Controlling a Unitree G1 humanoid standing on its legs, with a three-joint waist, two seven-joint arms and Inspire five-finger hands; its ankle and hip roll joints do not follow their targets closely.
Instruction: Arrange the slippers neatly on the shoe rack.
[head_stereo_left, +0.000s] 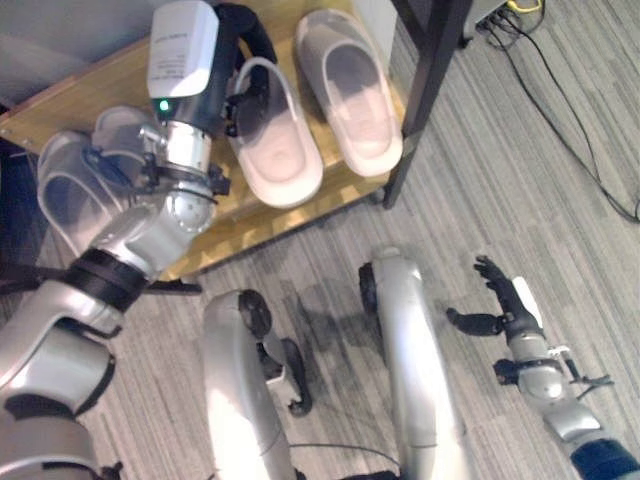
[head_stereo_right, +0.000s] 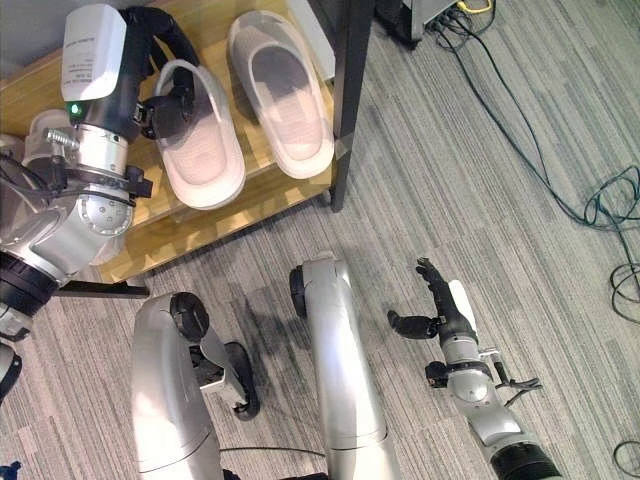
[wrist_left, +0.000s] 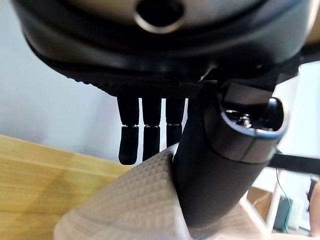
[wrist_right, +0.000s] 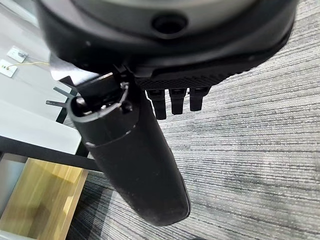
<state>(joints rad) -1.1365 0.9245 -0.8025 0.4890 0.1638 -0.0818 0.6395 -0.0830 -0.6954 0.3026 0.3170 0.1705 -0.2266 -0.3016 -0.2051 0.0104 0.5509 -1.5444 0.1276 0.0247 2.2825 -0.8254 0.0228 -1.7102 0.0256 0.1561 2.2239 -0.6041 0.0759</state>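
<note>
Two pale slippers lie side by side on the wooden shoe rack (head_stereo_left: 80, 95). My left hand (head_stereo_left: 245, 45) is at the toe end of the left one (head_stereo_left: 280, 160), its upper pinched between the thumb (wrist_left: 215, 165) and the fingers (wrist_left: 145, 135) behind it. The textured upper (wrist_left: 125, 200) shows close up. The other pale slipper (head_stereo_left: 350, 90) lies just to its right, untouched. Two translucent grey slippers (head_stereo_left: 70, 195) (head_stereo_left: 125, 135) lie further left, partly behind my left arm. My right hand (head_stereo_left: 505, 310) hangs open over the carpet at the lower right, holding nothing.
A black upright post (head_stereo_left: 425, 90) stands at the rack's right end. Loose cables (head_stereo_right: 520, 130) trail over the striped carpet at the right. A grey wall runs behind the rack.
</note>
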